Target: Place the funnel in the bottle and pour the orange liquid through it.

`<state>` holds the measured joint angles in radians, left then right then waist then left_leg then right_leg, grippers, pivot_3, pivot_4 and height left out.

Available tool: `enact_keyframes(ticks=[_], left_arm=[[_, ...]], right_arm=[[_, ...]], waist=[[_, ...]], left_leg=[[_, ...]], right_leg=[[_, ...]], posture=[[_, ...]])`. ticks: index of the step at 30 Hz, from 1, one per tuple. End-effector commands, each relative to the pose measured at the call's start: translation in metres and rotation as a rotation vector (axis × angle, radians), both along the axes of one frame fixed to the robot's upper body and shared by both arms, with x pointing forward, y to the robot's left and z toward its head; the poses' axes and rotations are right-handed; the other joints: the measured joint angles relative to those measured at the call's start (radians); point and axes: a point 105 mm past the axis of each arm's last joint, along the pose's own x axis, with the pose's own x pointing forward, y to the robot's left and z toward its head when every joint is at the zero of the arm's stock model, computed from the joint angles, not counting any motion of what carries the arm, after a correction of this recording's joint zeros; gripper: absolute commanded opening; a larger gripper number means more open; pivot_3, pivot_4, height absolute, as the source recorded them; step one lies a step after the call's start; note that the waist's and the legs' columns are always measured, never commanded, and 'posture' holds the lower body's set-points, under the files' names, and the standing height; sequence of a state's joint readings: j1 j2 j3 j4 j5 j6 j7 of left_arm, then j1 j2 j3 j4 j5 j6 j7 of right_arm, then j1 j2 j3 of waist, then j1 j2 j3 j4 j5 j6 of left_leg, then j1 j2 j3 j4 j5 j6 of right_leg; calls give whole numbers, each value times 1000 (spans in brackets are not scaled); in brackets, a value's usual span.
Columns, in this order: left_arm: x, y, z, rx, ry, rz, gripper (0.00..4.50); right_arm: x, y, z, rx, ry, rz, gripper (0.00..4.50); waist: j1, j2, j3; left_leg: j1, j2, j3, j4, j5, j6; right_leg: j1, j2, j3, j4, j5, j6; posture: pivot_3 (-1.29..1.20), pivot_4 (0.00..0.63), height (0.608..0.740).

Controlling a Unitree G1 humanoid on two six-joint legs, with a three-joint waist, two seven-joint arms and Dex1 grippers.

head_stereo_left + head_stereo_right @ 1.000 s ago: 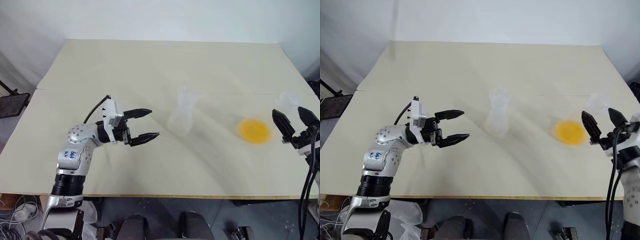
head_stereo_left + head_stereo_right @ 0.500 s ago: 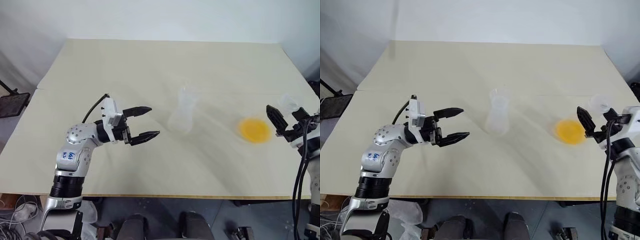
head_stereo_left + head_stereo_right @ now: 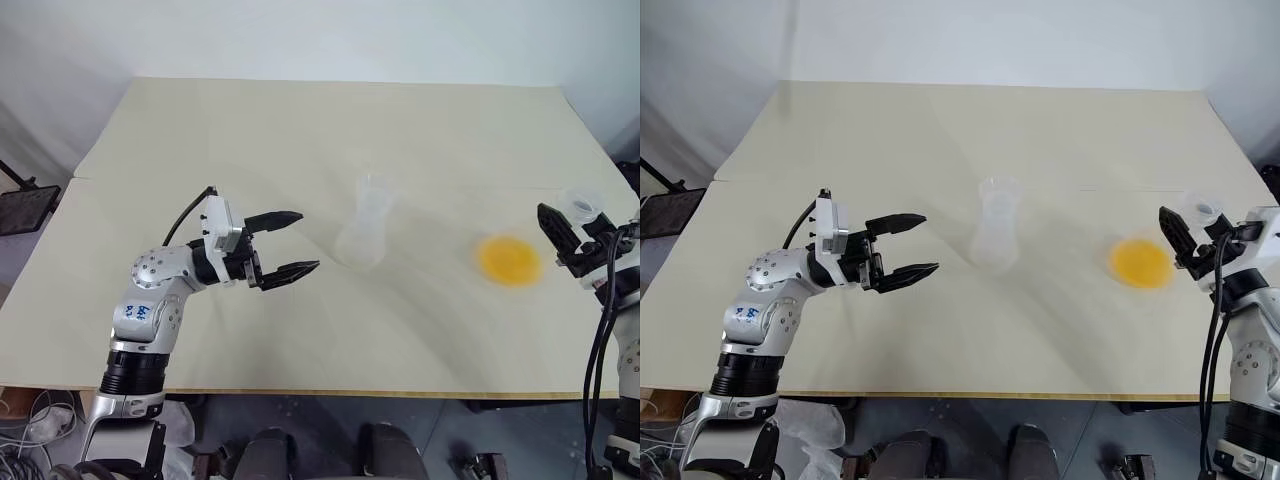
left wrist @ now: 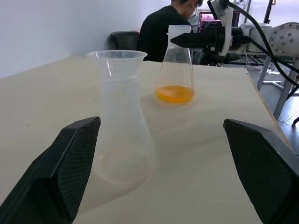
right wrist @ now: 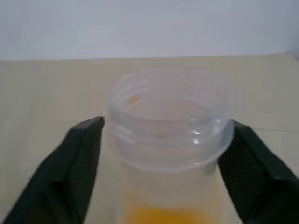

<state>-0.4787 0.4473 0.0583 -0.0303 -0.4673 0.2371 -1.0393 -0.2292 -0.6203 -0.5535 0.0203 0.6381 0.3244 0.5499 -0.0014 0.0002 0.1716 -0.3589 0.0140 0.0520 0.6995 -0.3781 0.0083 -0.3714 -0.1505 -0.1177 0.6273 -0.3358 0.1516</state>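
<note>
- The orange liquid (image 3: 510,260) lies as a shallow layer in the bottom of a clear, wide-mouthed flask (image 4: 176,60) that stands on the right side of the bench (image 3: 300,120), near its right edge.
- The right hand (image 5: 167,128) is closing around the flask's threaded neck, one black finger on each side just under the rim. The flask stands upright with its base on the bench.
- The bottle (image 3: 362,235) stands upright near the middle of the bench, well apart from the flask and to its left. It is clear, cone-shaped and holds no liquid.
- The funnel (image 4: 117,58) appears as a shallow clear cone seated in the bottle's mouth, flaring wider than the neck below it.
- The left hand (image 3: 305,240) hovers above the bench to the left of the bottle, pointing towards it. Its two fingers are spread wide with nothing between them, and it touches neither the bottle nor the bench.
- In the left wrist view a person (image 4: 161,32) in dark clothes sits beyond the far end of the bench.
</note>
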Motion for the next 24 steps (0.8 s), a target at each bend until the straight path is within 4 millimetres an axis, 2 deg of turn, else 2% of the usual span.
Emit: enact_keyframes(ticks=[1, 9, 14, 19, 24], left_arm=[[-2, -2, 8, -3, -47, -11, 4500], [-1, -1, 9, -4, -57, -7, 4500], [-1, 0, 10, -5, -63, -2, 4500], [1, 1, 11, -7, -67, 4, 4500], [3, -1, 10, -14, -70, 5, 4500]], right_arm=[[-2, 0, 13, -11, -55, 11, 2461], [-2, 10, 23, -21, -90, 58, 2445], [-4, 33, 52, -17, -191, 112, 2445], [8, 57, 60, -160, -86, 94, 2445], [16, 88, 81, -444, -146, 70, 2445]], waist=[[0, 0, 0], [0, 0, 0], [0, 1, 0], [-1, 1, 1], [0, 1, 1]], left_leg=[[0, 0, 0, 0, 0, 0], [0, 0, 0, 0, 0, 0], [0, 0, 0, 0, 0, 0], [-1, 0, 0, 0, 0, 0], [-3, 0, 0, 0, 0, 0]], right_leg=[[0, 0, 0, 0, 0, 0], [0, 0, 0, 0, 0, 0], [-1, 0, 0, 0, 0, 0], [-1, 0, 0, 0, 0, 0], [-3, 0, 0, 0, 0, 0]], posture=[[0, 150, 740], [0, 150, 740], [0, 150, 740], [0, 150, 740], [0, 150, 740]])
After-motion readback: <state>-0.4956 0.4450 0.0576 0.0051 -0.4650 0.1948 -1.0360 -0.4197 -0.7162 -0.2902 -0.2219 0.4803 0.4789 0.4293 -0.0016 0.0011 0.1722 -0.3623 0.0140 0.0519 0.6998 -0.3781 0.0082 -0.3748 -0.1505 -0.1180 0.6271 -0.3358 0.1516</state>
